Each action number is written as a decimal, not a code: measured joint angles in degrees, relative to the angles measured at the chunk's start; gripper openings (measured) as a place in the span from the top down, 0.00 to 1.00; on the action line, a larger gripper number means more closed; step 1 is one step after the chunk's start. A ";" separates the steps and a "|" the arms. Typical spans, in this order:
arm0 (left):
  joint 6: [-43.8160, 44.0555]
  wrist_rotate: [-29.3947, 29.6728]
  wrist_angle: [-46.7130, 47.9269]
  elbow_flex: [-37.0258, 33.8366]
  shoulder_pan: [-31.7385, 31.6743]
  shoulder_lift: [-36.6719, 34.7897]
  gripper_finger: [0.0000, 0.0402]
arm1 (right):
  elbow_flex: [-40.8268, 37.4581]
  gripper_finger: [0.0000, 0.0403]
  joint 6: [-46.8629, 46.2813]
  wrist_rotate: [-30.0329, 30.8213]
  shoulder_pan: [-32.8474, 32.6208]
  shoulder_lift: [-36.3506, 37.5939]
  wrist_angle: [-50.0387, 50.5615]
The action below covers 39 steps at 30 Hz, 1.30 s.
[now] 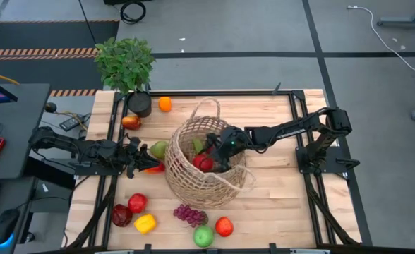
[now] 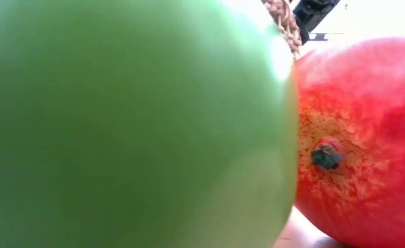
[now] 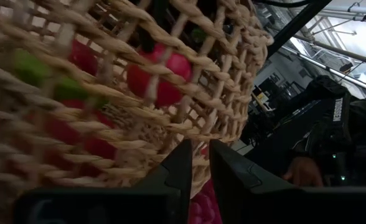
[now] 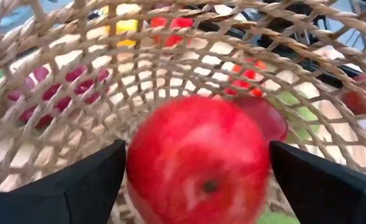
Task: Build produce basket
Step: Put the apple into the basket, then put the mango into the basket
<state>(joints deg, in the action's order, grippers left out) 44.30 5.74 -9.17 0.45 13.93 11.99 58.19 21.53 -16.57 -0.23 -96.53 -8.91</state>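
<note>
The tan wicker basket [image 1: 206, 166] sits mid-table, its mouth tipped toward the far right. My right gripper [image 1: 220, 149] reaches into the mouth, and the right wrist view shows a red apple [image 4: 198, 158] between its wide-set fingers. Inside the basket lie a dark red fruit [image 4: 265, 118] and something green [image 1: 197, 144]. My left gripper [image 1: 141, 159] hovers left of the basket beside a pear [image 1: 158, 148] and an orange-red pepper [image 1: 153, 168]. Its fingers [image 3: 182, 171] are almost together with nothing between them, facing the basket wall [image 3: 139, 99]. My right gripper is open around the red apple, not gripping it. It comes through the basket's mouth from the far right, slanting down. The apple's dimpled end [image 4: 209, 185] faces the wrist camera. Whether the apple rests on the basket wall, I cannot tell.
Loose produce lies along the near edge: a dark red apple [image 1: 121, 215], red fruit [image 1: 137, 203], yellow pepper [image 1: 145, 224], grapes [image 1: 190, 214], green apple [image 1: 203, 236], red-orange fruit [image 1: 224, 226]. Far left are an orange [image 1: 165, 104], another fruit [image 1: 130, 121] and a potted plant [image 1: 126, 63]. Two fruits [image 2: 133, 124] block the low view.
</note>
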 joint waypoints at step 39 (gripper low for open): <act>0.01 0.02 0.00 0.00 0.00 -0.02 0.84 | 0.02 0.02 15.73 31.85 2.09 8.66 -34.80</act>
<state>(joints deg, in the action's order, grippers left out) 44.31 5.76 -9.17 0.45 13.94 11.97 58.22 37.26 15.28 1.86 -87.87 -43.70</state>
